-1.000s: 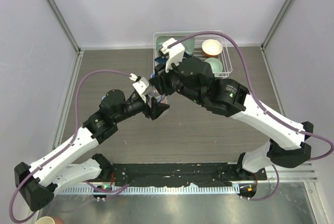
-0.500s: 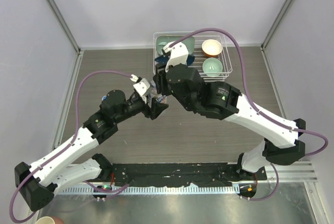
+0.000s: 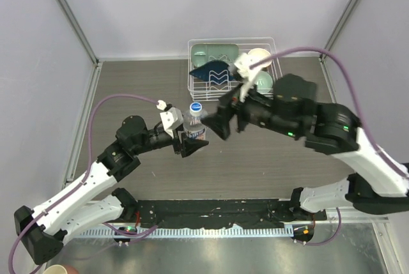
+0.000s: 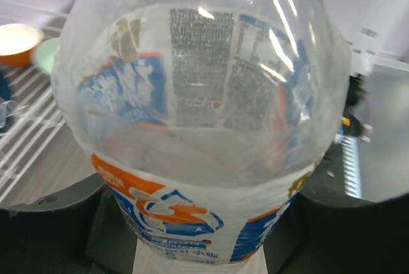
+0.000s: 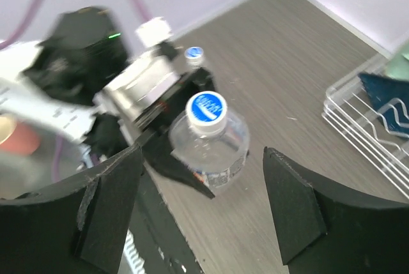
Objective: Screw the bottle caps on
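1. Pinching the labelled bottle (image 3: 196, 130) across its label band: left claw (image 3: 193, 138). The bottle is held neck-up over the counter (image 3: 268, 165). I cannot tell whether its base touches.
2. Cap (image 3: 196, 108): white with blue print, sitting on that bottle's neck. How tight it is cannot be seen.
3. Right claw (image 3: 220, 124): fingers spread wide, empty, just to the right of the bottle and clear of the cap.
4. Dish rack (image 3: 275, 50): beyond the bottle, well apart.
5. Step in hand, as judged: re-gripping for another turn. Bring the right claw back square over the neck, close on the cap's rim only, and twist about the bottle's own axis.
6. Handling note: the thin clear wall likely buckles, so the left claw should hold firm without crushing.
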Available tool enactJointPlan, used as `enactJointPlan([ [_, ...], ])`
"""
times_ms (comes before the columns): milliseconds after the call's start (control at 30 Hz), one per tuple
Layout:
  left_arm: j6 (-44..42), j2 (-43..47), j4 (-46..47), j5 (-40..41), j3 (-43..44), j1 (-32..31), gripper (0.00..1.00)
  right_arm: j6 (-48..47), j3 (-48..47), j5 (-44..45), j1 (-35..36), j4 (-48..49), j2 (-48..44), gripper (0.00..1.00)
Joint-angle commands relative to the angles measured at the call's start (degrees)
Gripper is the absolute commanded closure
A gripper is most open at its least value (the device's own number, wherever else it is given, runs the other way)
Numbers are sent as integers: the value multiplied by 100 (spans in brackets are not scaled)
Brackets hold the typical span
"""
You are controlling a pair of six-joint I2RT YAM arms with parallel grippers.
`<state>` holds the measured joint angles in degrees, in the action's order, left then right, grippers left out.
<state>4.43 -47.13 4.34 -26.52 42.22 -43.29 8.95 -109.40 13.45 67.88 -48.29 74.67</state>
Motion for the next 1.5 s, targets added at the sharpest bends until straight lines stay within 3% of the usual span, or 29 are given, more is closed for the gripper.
enactJointPlan([
  [0, 15, -76, -152, -2140, 242, 22, 100, -1060, 357, -2073, -3, -48, -796, 18],
  [133, -267, -261, -714, -3998, 533, 13, 100, -1395, 394, -2828, -3, 30, -1183, 18],
  [333, -311, -507, -794, -4677, 770, -57, 100, -1677, 376, -3621, -3, 294, -1148, 25],
  [967, -759, -666, -900, -4968, 1105, -224, 100, -1879, -20, -4816, -275, 514, -234, 34],
  [1133, -724, -613, -838, -4924, 1087, -224, 100, -1818, 68, -4949, -371, 575, -181, 40],
  [1467, -636, -569, -680, -4871, 1104, -224, 100, -1765, 218, -4984, -495, 637, -58, 42],
])
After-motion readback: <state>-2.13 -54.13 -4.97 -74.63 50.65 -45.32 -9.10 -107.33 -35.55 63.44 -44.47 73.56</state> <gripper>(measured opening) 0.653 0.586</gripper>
